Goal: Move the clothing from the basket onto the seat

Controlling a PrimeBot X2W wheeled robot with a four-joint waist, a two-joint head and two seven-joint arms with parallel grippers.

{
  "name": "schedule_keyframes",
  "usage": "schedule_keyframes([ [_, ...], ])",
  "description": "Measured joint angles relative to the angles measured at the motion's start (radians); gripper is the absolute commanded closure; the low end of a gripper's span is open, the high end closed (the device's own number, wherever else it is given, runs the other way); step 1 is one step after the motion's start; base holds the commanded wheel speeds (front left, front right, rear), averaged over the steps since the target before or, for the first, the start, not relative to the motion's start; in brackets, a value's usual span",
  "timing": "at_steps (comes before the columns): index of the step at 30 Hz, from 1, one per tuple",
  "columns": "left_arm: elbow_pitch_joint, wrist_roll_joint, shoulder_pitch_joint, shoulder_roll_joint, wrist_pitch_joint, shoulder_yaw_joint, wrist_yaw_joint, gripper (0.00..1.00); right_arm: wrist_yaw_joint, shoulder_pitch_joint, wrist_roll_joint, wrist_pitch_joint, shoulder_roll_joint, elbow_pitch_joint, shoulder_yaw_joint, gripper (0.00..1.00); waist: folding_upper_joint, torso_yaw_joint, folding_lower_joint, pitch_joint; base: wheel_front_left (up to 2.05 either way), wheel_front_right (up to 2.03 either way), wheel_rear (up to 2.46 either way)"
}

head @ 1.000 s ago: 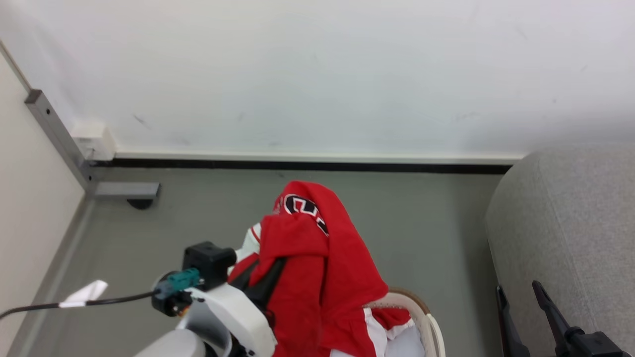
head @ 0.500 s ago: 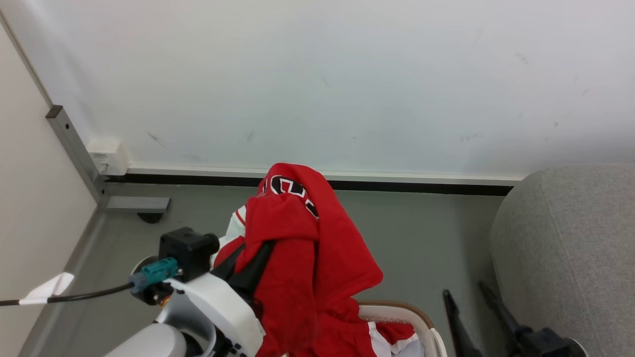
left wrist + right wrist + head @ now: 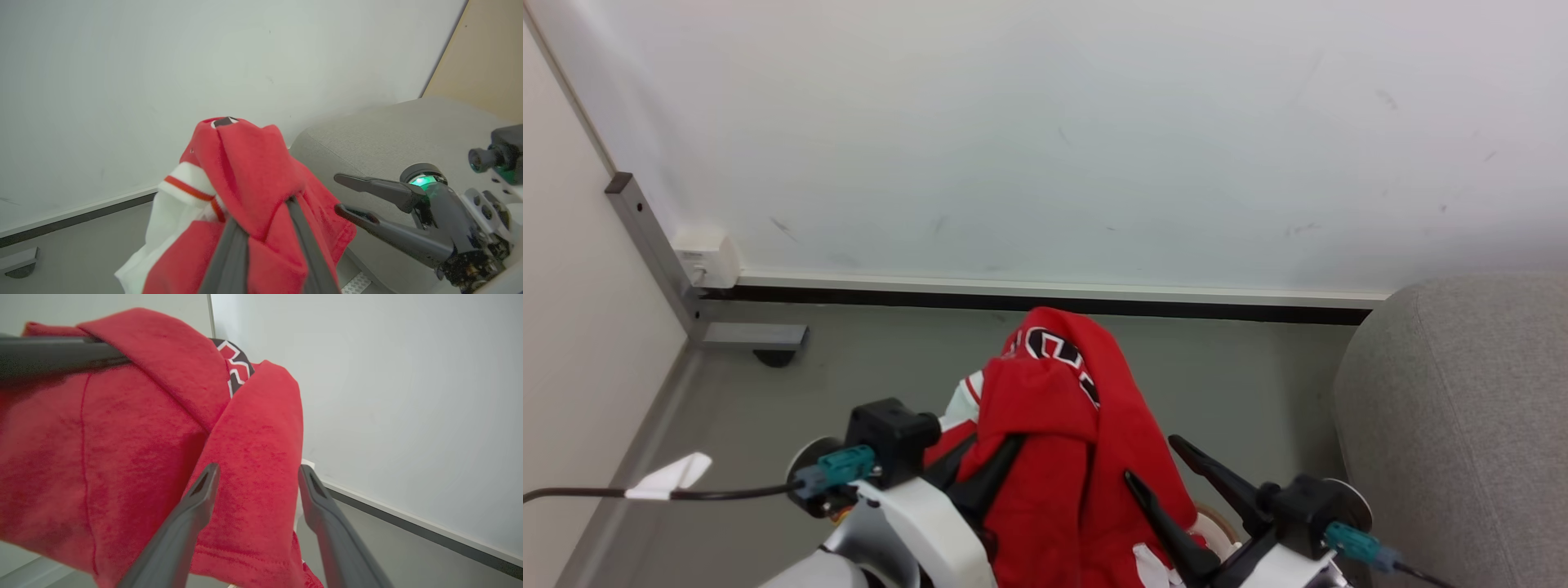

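The big white wall [image 3: 1045,122] is at the back, and the grey floor [image 3: 849,367] lies below it. The grey seat [image 3: 1462,408] is on the right side. The clothing [image 3: 1054,425] is red. It is up in the air, off the floor, and hangs down in folds. It is not on the seat, which is well apart from it. A tiny bit of the basket [image 3: 1218,521] rim peeks out low down, beside the clothing. The left gripper [image 3: 263,220] has its two fingers squeezed tight on the clothing, and red folds cover the tips. The right gripper [image 3: 1150,459] has its fingers spread wide and holds nothing. Its tips are right by the clothing. I cannot tell if they touch it.
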Motion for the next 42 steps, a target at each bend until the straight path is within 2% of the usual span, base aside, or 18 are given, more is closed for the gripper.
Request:
schedule_keyframes([
  [4, 0.008, 0.009, -0.01, -0.013, 0.01, -0.021, -0.012, 1.0, 0.0, -0.085, 0.122, 0.031, -0.022, 0.053, 0.119, 0.0, 0.0, 0.002, 0.0, -0.001, 0.0, 0.0, 0.0],
  [10, 0.028, 0.014, -0.021, -0.034, 0.017, -0.043, -0.025, 1.0, 0.0, -0.174, 0.284, 0.052, -0.015, 0.126, 0.247, 0.0, 0.0, 0.009, 0.0, -0.008, 0.0, 0.0, 0.0],
  [19, 0.038, 0.001, -0.03, -0.046, 0.035, -0.068, -0.062, 1.0, 0.0, -0.294, 0.43, 0.028, -0.005, 0.16, 0.465, 0.0, 0.0, 0.002, 0.0, -0.014, 0.0, 0.0, 0.0],
  [23, 0.035, -0.015, -0.031, -0.063, 0.041, -0.073, -0.074, 1.0, 0.0, -0.333, 0.49, 0.015, 0.0, 0.182, 0.521, 0.0, 0.0, -0.003, 0.0, -0.02, 0.0, 0.0, 0.0],
  [25, 0.035, -0.019, -0.031, -0.066, 0.043, -0.075, -0.077, 1.0, 0.0, -0.343, 0.527, 0.007, 0.005, 0.189, 0.535, 1.0, 0.0, -0.005, 0.0, -0.022, 0.0, 0.0, 0.0],
  [32, 0.038, -0.021, -0.033, -0.067, 0.042, -0.072, -0.072, 1.0, 0.0, -0.355, 0.609, -0.012, 0.007, 0.182, 0.553, 1.0, 0.0, -0.012, 0.0, -0.028, 0.0, 0.0, 0.0],
  [34, 0.042, -0.021, -0.033, -0.065, 0.035, -0.067, -0.062, 0.7, 0.0, -0.355, 0.622, -0.013, 0.002, 0.18, 0.551, 1.0, 0.0, -0.016, 0.0, -0.03, 0.0, 0.0, 0.0],
  [35, 0.043, -0.021, -0.033, -0.063, 0.033, -0.065, -0.058, 0.7, 0.0, -0.355, 0.623, -0.014, -0.002, 0.178, 0.537, 1.0, 0.0, -0.017, 0.0, -0.03, 0.0, 0.0, 0.0],
  [36, 0.045, -0.021, -0.032, -0.062, 0.029, -0.063, -0.054, 0.61, 0.0, -0.355, 0.622, -0.016, -0.009, 0.173, 0.513, 1.0, 0.0, -0.02, 0.0, -0.031, 0.0, 0.0, 0.0],
  [38, 0.048, -0.02, -0.03, -0.06, 0.023, -0.06, -0.049, 0.51, 0.0, -0.352, 0.613, -0.016, -0.019, 0.164, 0.469, 1.0, 0.0, -0.024, 0.0, -0.031, 0.0, 0.0, 0.0],
  [40, 0.051, -0.019, -0.027, -0.06, 0.016, -0.059, -0.046, 0.14, 0.0, -0.338, 0.597, -0.017, -0.025, 0.156, 0.424, 1.0, 0.0, -0.028, 0.0, -0.031, 0.0, 0.0, 0.0],
  [41, 0.054, -0.018, -0.026, -0.06, 0.015, -0.059, -0.044, 0.0, 0.0, -0.33, 0.594, -0.017, -0.026, 0.15, 0.406, 1.0, 0.0, -0.03, 0.0, -0.03, 0.0, 0.0, 0.0],
  [42, 0.058, -0.018, -0.025, -0.06, 0.012, -0.059, -0.041, 0.0, 0.0, -0.321, 0.591, -0.017, -0.028, 0.14, 0.387, 1.0, 0.0, -0.031, 0.0, -0.03, 0.0, 0.0, 0.0],
])
